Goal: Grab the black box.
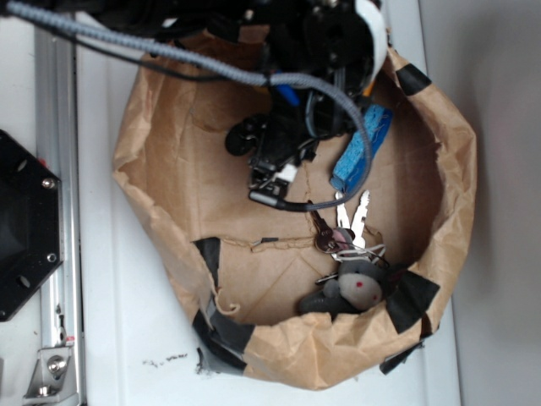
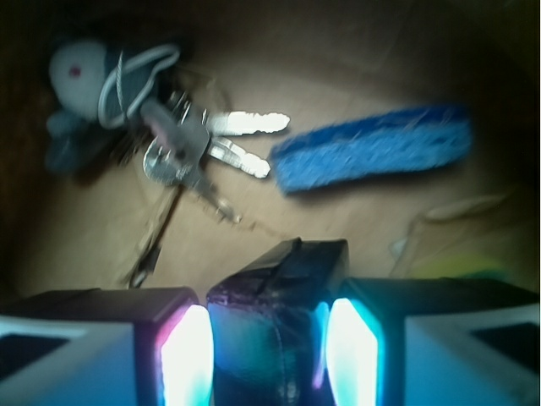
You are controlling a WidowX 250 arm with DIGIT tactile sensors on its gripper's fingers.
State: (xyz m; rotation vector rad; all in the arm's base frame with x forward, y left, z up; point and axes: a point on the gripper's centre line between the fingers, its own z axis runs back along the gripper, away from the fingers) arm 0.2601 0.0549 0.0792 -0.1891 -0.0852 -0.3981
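The black box (image 2: pixel 279 288) stands on edge between my two lit pads in the wrist view. Its glossy dark face is squeezed from both sides, and its top corner rises above the fingers. My gripper (image 2: pixel 269 355) is shut on it, over the brown paper floor. In the exterior view the gripper (image 1: pixel 270 182) hangs inside the paper bag, in the upper middle. There the arm and cables cover the box, and I cannot pick it out.
A bunch of keys (image 2: pixel 194 144) and a blue sponge (image 2: pixel 372 159) lie on the bag floor beyond the gripper. A grey plush toy (image 1: pixel 355 286) sits by the bag's crumpled wall (image 1: pixel 169 169). A black hexagonal plate (image 1: pixel 21 224) and a metal rail (image 1: pixel 55 127) are outside on the left.
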